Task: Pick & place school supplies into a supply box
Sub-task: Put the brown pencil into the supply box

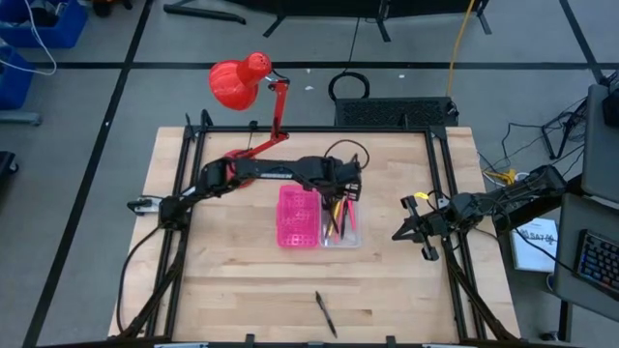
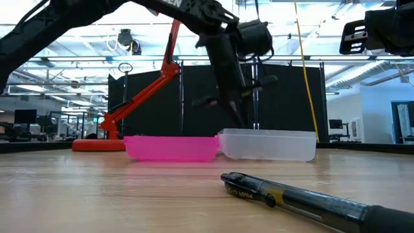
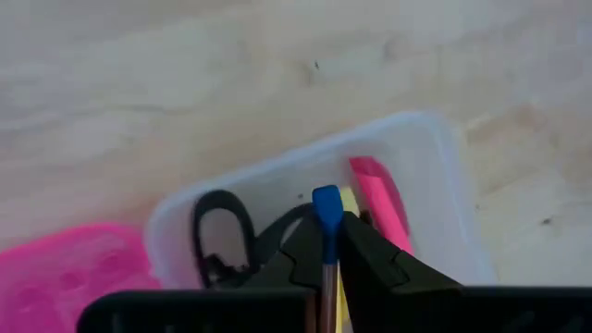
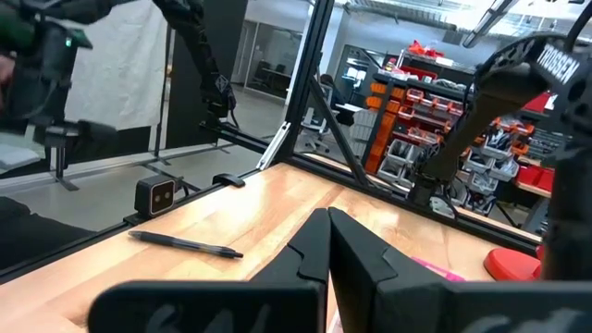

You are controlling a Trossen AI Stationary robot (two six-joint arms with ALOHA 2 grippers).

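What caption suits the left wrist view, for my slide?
Left gripper holds a blue-tipped pencil over the clear tray.

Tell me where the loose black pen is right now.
In the high view the black pen lies alone on the table near its front edge, well clear of the supply box and both grippers.

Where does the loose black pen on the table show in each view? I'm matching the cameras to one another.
High view: black pen, alone on bare wood near the front edge.
Low view: close foreground, in front of the supply box.
Left wrist view: not in it.
Right wrist view: lying on the wood.
Shared landmark: the red desk lamp.
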